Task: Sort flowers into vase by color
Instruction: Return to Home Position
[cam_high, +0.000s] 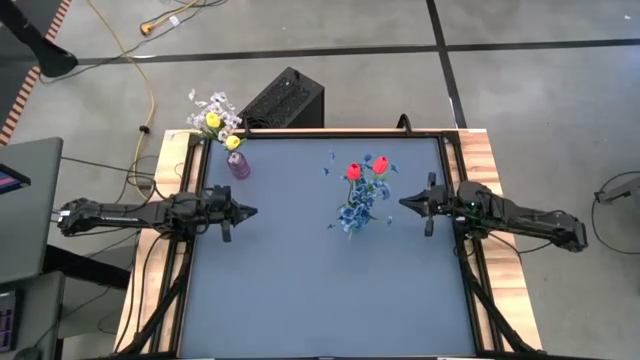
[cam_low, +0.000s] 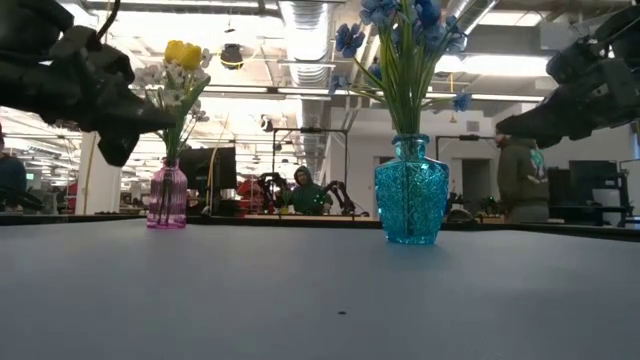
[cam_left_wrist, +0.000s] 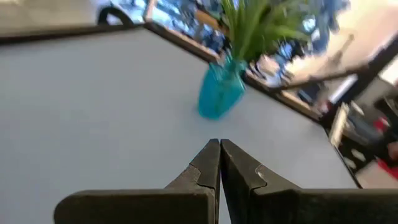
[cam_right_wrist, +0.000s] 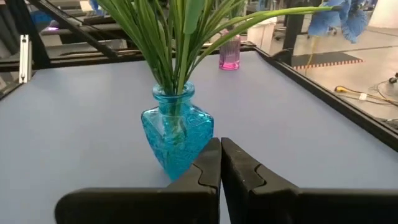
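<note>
A blue glass vase (cam_low: 411, 192) stands on its base right of the table's middle. It holds blue sprigs (cam_high: 355, 212) and two red tulip buds (cam_high: 354, 171). A pink vase (cam_high: 239, 165) stands at the far left corner with yellow buds (cam_high: 213, 121) and white blossoms (cam_high: 212, 103). My left gripper (cam_high: 250, 211) hovers shut at the left side, pointing level toward the blue vase (cam_left_wrist: 219, 93). My right gripper (cam_high: 403, 202) hovers shut at the right side, close to the blue vase (cam_right_wrist: 174, 134) and pointing at it. Neither holds anything.
A black box (cam_high: 285, 100) sits just beyond the table's far edge. Dark rails (cam_high: 462, 250) run along the left and right sides of the grey mat. In the low view, people (cam_low: 305, 190) show in the room behind the table.
</note>
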